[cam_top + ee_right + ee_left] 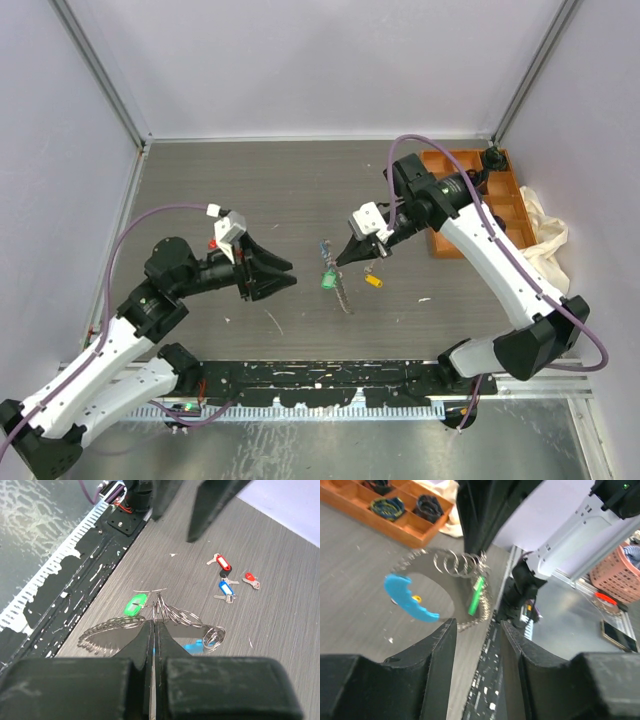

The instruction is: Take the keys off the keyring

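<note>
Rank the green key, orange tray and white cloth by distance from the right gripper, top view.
1. Green key, on the keyring the right gripper holds, just below-left.
2. Orange tray, to its right, far side.
3. White cloth, far right edge.

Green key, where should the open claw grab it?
Probably its flat green plastic head, the widest part. The green key hangs from the keyring pinched by the right gripper, so the open left gripper can come from the left, fingers closing on the flat faces.
</note>
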Available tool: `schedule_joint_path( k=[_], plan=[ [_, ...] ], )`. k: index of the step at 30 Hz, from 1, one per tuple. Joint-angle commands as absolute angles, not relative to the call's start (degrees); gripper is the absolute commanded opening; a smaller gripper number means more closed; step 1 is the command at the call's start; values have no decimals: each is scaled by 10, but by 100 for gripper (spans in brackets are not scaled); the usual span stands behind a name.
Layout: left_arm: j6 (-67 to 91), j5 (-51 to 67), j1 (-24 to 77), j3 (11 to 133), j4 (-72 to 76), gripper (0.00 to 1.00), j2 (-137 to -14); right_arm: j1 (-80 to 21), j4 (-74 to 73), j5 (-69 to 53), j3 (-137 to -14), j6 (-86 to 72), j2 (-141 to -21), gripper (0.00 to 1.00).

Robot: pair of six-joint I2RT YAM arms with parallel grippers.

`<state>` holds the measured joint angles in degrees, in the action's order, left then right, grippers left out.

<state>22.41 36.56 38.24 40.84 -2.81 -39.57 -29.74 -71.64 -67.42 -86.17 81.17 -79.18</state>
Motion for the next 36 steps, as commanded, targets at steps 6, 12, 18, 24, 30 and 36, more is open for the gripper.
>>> schedule_joint_path(
  k=[6,12,18,24,30,36],
  plan=[
    [100,311,423,380,156,42,-427,-308,-813,-697,-901,944,-805,1],
    [24,251,491,374,163,43,-437,-308,-835,-698,-909,957,-814,1],
    [12,223,530,360,190,45,-441,-308,-838,-702,-910,954,-821,1],
    [-2,183,558,367,193,45,-455,-308,-838,-705,-911,945,-823,1],
    [-11,144,585,373,186,41,-466,-308,-838,-710,-914,940,-828,1],
    [-7,96,601,383,173,33,-476,-308,-838,-714,-915,937,-831,1]
  ],
)
